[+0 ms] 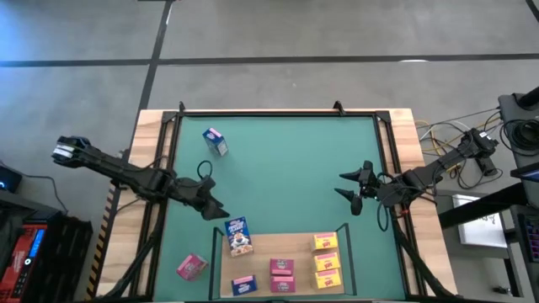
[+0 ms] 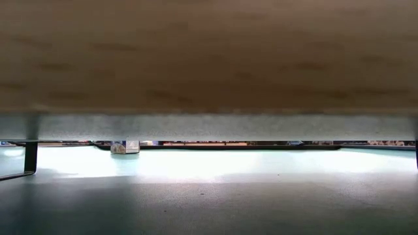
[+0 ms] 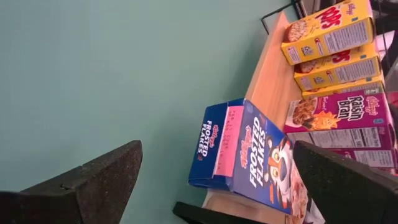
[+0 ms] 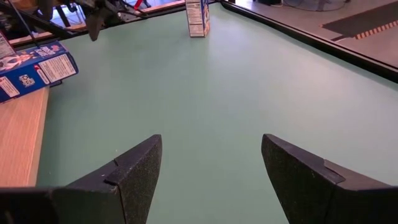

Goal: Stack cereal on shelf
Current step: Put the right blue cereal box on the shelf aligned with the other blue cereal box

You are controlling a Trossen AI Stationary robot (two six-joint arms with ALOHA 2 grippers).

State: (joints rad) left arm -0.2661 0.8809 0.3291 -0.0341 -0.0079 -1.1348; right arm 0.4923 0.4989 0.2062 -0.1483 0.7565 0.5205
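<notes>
While both arms hang over the green mat (image 1: 286,177), the shelf (image 1: 261,252) sits at the near edge, its wooden board carrying three yellow boxes (image 1: 326,260) stacked at one end, two pink boxes (image 1: 282,274) beside them and a blue box (image 1: 242,285) at its front. Another blue box (image 1: 239,235) lies across the shelf's back edge. Off the shelf's left end lies a pink box (image 1: 191,267). Just behind the shelf, the left gripper (image 1: 212,204) hovers with jaws spread, and the right gripper (image 1: 351,185) does the same, fingers apart. Farthest from the shelf stands one blue box (image 1: 215,141).
</notes>
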